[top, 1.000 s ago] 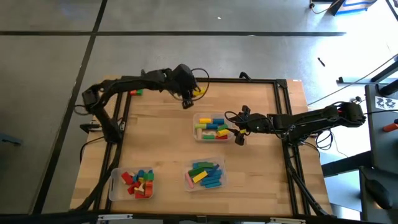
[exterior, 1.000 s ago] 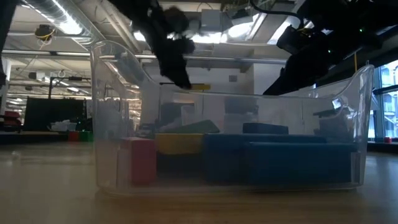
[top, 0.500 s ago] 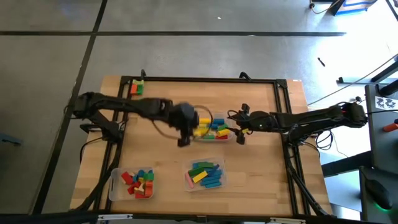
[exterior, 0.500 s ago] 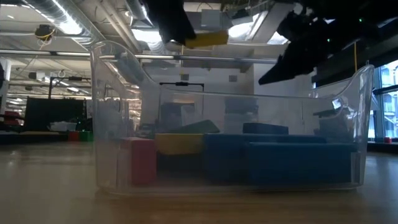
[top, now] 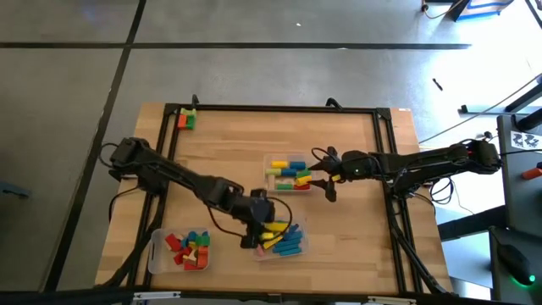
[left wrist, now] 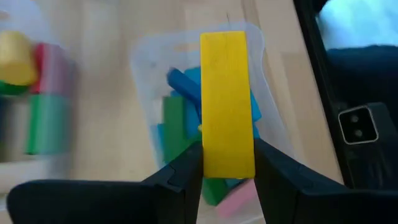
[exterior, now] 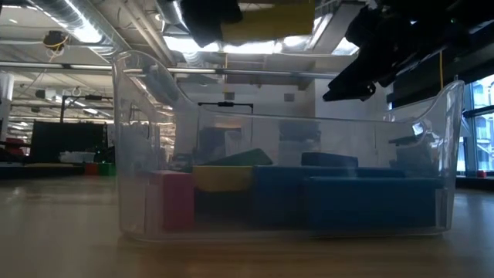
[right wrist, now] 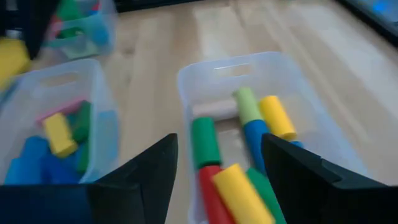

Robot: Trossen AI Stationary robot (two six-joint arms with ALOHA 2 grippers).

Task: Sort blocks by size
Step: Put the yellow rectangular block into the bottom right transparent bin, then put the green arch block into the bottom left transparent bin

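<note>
One long flat yellow block [left wrist: 226, 102] pinched between the left gripper [left wrist: 227, 163] fingers above the near middle tray [top: 298, 246] of blue and green blocks [top: 287, 241], wrist view alone showing its full face, right gripper [top: 329, 188] spread empty beside the middle tray [top: 269, 161] of rounded blocks [right wrist: 245, 104].

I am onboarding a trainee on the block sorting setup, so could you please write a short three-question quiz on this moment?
1. True or false: the left gripper is shut on a long yellow block.
2. Which tray lies under that block? A) the front middle tray of long blocks B) the front left tray C) the centre tray
3. Fill in: the right gripper hangs, fingers ____, beside the centre tray.

Key: 1 true; 2 A; 3 open.
</note>
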